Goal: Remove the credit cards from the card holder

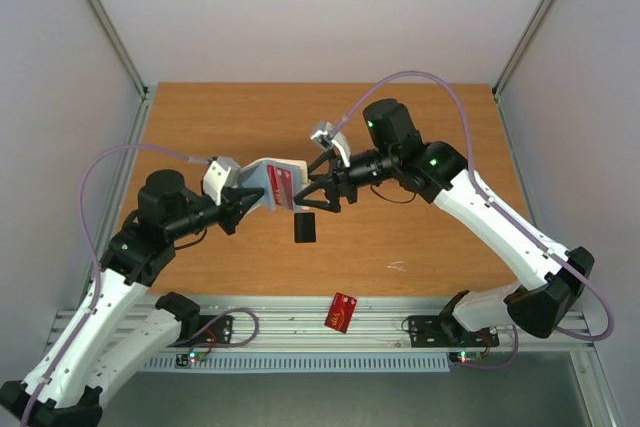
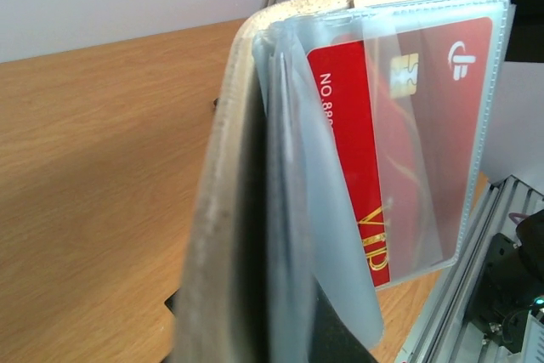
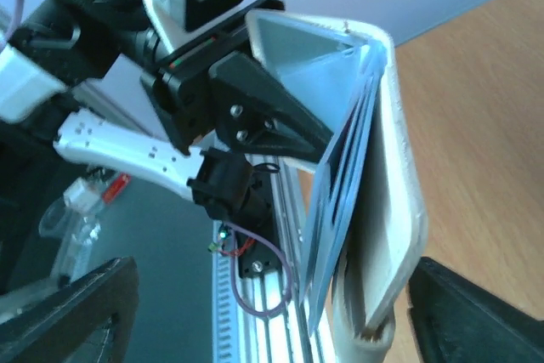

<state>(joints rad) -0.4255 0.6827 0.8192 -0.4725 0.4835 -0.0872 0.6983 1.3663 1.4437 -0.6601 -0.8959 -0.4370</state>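
The left hand [image 1: 243,204] clenches the beige, plastic-sleeved card holder [image 1: 272,179]; the right hand [image 1: 309,191] gapes beside it, near a flat black card [image 1: 305,228].

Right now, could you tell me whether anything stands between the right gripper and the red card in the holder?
Only the translucent sleeve of the card holder, covering the red card. The open right gripper sits beside it, nothing else visible between.

Left claw [image 1: 248,201] blocks card holder's [image 1: 259,178] left; right claw [image 1: 311,189] crowds its right.
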